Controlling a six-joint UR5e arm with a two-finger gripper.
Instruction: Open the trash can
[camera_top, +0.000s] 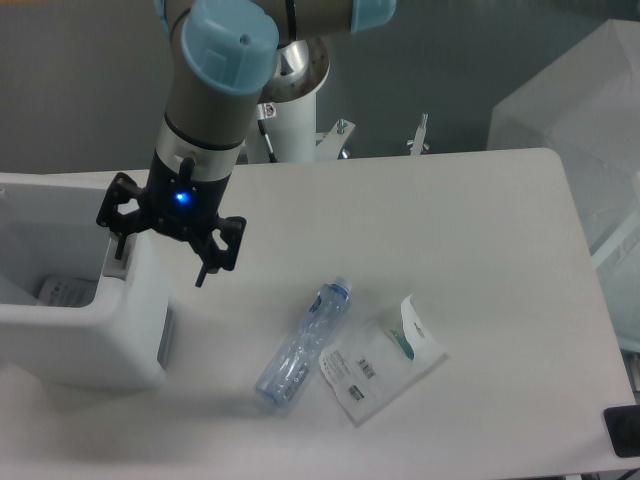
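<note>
The white table (480, 250) fills most of the view, with rounded corners at 2 and 4 o'clock. On it, at 9 o'clock by the left edge of the frame, stands the trash can (110, 335), a big white boxy bin with rounded corners; its top is open, so the hollow interior shows, with a pale printed packet (66, 292) lying inside near the front wall, and a grey slot on its right side. A grey push tab (119, 264) sits on the bin's top right rim. The UR5e arm (215, 95), grey with light-blue joint caps, comes down from 12 o'clock to just above that rim. Its black gripper (160, 252) has its two fingers spread wide and holds nothing: one finger hangs over the push tab, the other over the table just right of the bin, and a small blue light glows on its body. Near the middle, at about 6 o'clock, lies a clear plastic water bottle (304, 341) with a blue cap, on its side. Touching the bottle at its right lies a flat white pouch (384, 361) with a barcode label and green print.
</note>
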